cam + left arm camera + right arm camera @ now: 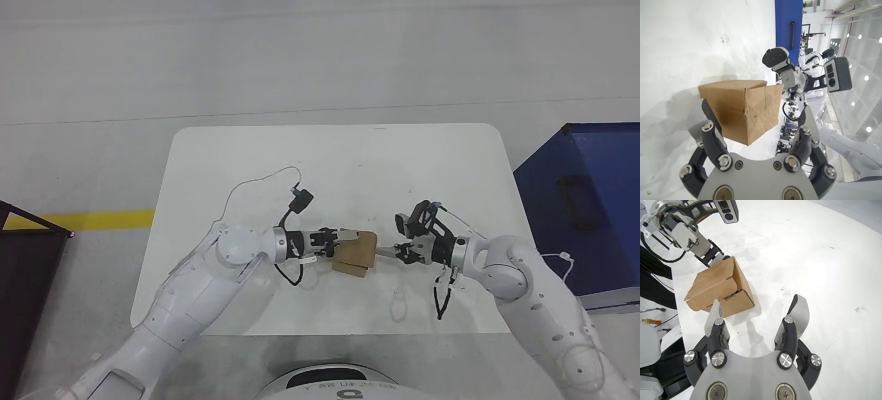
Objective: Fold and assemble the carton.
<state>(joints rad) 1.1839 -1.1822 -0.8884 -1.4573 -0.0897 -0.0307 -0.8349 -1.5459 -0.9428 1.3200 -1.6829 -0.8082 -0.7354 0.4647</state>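
The brown carton (355, 253) stands on the white table (330, 160) near its middle, between my two grippers. It is partly folded, with creased walls and a top flap bent over a torn seam (728, 297). My left gripper (335, 240) is open at the carton's (738, 106) left side. One finger (706, 109) lies against a wall and the other finger (806, 115) is apart from it. My right gripper (390, 252) is open at the carton's (719, 285) right side. One fingertip (715, 308) touches the lower flap edge and the other (798, 304) is over bare table.
A blue bin (585, 210) stands off the table's right side. A dark frame (25, 260) stands on the floor at the left. The back half of the table is bare white surface. The front edge lies well away from both wrists.
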